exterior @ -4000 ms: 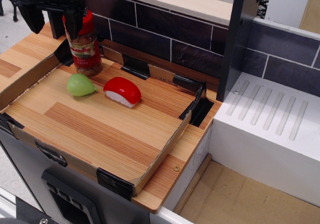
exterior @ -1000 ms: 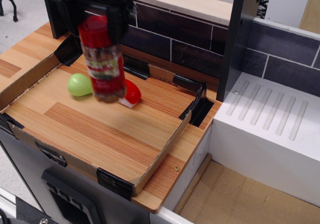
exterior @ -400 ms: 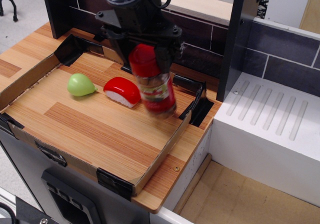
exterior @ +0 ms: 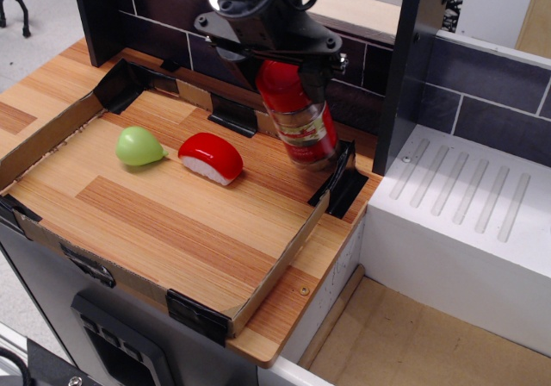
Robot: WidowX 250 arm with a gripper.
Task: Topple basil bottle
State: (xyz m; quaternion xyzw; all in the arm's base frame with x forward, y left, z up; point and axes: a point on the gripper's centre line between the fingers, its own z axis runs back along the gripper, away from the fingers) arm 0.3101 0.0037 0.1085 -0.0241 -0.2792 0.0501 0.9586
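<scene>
While the arm reaches down from the top centre of the frame, its black gripper (exterior: 284,59) sits just above the far right part of the tray (exterior: 52,132), with the jaws clamped on the red cap of the bottle (exterior: 300,119). 1 dark finger (exterior: 331,63) shows to the right of the cap, and the rest of the gripper body covers the cap's top from above. Held off the tray floor, the bottle hangs in the upper centre of the frame, near the tray's far right corner and in front of the dark tiled wall (exterior: 344,76). Its long axis is tilted, not upright: the cap end points up and to the left, into the gripper, and the clear bottom end points down and to the right, toward the corner bracket (exterior: 340,179). Whether the bottom touches anything cannot be told. Low cardboard walls edge the wooden tray, and 2 toys lie on its floor to the left of the bottle: a pale green pear (exterior: 139,146) at the left and a red-and-white sushi piece (exterior: 210,158) just beside it, both well apart from the bottle. At the right of the frame, a white ribbed rack (exterior: 469,196) sits outside the tray.
</scene>
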